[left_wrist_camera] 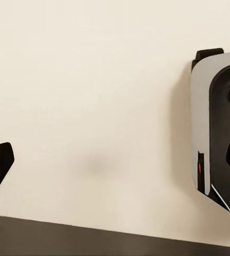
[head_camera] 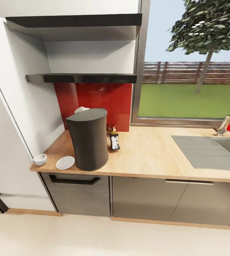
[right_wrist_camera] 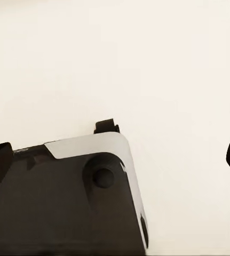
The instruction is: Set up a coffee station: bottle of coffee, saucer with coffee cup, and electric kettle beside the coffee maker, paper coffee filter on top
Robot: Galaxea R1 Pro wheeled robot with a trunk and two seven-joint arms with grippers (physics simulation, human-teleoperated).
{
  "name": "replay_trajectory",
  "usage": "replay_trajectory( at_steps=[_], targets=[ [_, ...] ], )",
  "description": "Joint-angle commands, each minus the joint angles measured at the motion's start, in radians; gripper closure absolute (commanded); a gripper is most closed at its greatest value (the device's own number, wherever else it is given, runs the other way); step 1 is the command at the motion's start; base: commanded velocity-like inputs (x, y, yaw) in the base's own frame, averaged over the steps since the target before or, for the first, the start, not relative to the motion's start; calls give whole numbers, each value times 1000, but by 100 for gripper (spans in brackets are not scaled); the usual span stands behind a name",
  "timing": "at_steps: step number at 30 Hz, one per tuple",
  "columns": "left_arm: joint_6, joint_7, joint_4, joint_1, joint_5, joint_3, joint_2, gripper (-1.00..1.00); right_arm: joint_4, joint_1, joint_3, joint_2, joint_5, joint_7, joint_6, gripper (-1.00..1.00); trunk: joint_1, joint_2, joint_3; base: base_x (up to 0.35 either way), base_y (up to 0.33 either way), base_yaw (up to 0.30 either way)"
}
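On the wooden countertop (head_camera: 147, 156) stands the coffee maker (head_camera: 88, 139), a tall dark cylinder. A small white shape (head_camera: 81, 110) peeks out behind its top; I cannot tell what it is. The dark bottle of coffee (head_camera: 114, 141) stands just right of the maker, touching or nearly so. Left of the maker lies the white saucer (head_camera: 65, 162), and the white coffee cup (head_camera: 40, 159) sits apart from it at the counter's left corner. The electric kettle is out of view. My left gripper (left_wrist_camera: 115, 165) and right gripper (right_wrist_camera: 115, 160) hang open over the pale floor, holding nothing.
Two dark wall shelves (head_camera: 83, 78) hang above the red backsplash. A grey sink (head_camera: 214, 151) with a tap (head_camera: 229, 124) is at the counter's right. A white wall panel (head_camera: 8, 117) borders the left. The robot's base (right_wrist_camera: 66, 202) shows under both wrists.
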Motion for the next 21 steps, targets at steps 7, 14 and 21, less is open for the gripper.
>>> replay_trajectory(
  at_steps=[7, 14, 21],
  targets=[
    [0, -3, -1, -1, -10, 7, -1, -100, -1, 106, 9, -2, -6, 8, -45, -100, 1, -2, -2, 0, 0, -287],
    [6, -3, 6, -1, -11, 3, -6, -100, -2, 165, 12, 9, -3, 113, -131, -100, 1, -2, -2, 0, 0, -287],
    [-3, -1, 22, -1, -12, 2, -5, -100, -3, 169, 13, 12, -3, 141, -136, -100, 1, -2, -2, 0, 0, -287]
  ],
)
